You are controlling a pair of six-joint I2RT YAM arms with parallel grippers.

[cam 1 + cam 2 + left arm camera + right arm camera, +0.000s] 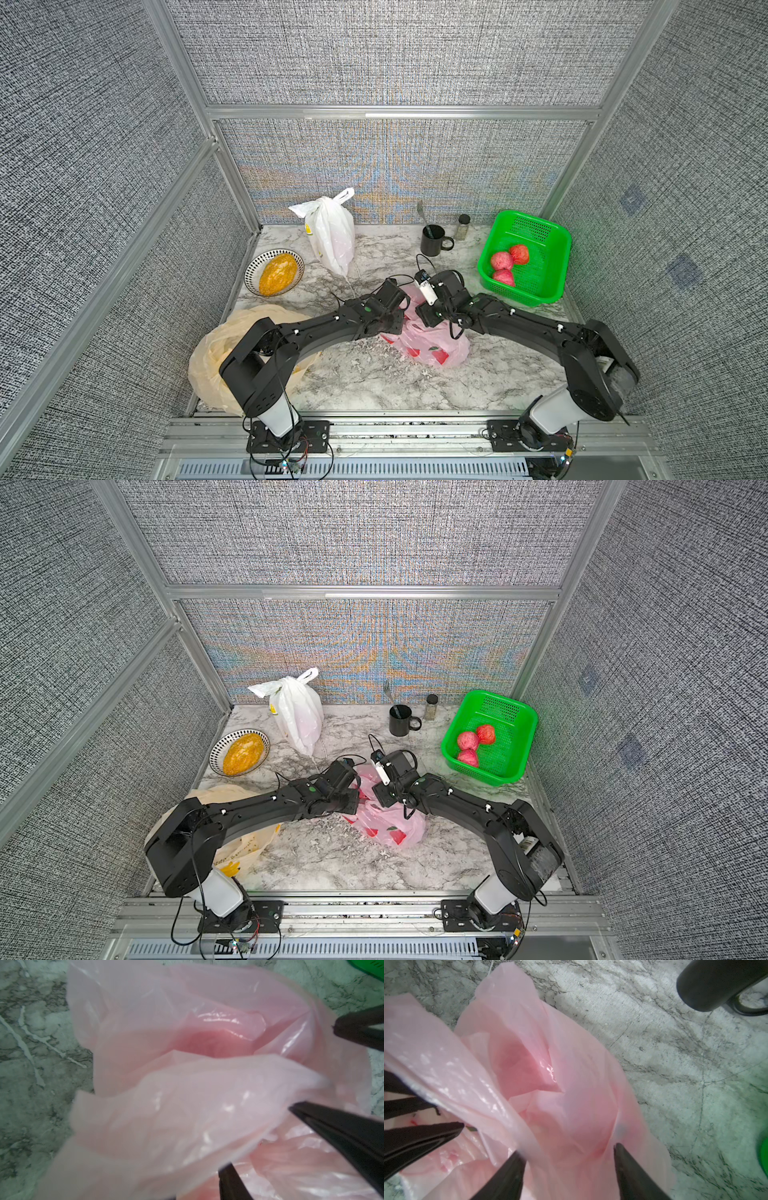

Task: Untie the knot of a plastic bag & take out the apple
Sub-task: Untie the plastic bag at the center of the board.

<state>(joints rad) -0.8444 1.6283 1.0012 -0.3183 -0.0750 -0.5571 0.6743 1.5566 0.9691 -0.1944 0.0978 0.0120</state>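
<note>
**Bag mouth between two grippers**

Print on the one cream bag (249,845) at far left is too small to read. One bowl (251,264) follows, then one knotted white bag (332,241) with an unreadable yellow label. At table centre lies one pink bag (432,349) with red fruit prints, and inside it is only a blurred reddish patch. The left gripper (258,1136) has film across part-spread jaws, and I cannot tell whether it pinches. The right gripper (568,1149) straddles film, jaws apart. One mug (430,243), one jar (462,227), then one green basket (536,230) with three apples (502,261).

Marble table (478,382), pink bag (436,349), white bag (332,237), bowl (250,270), mug (432,243), green basket (536,232)
</note>
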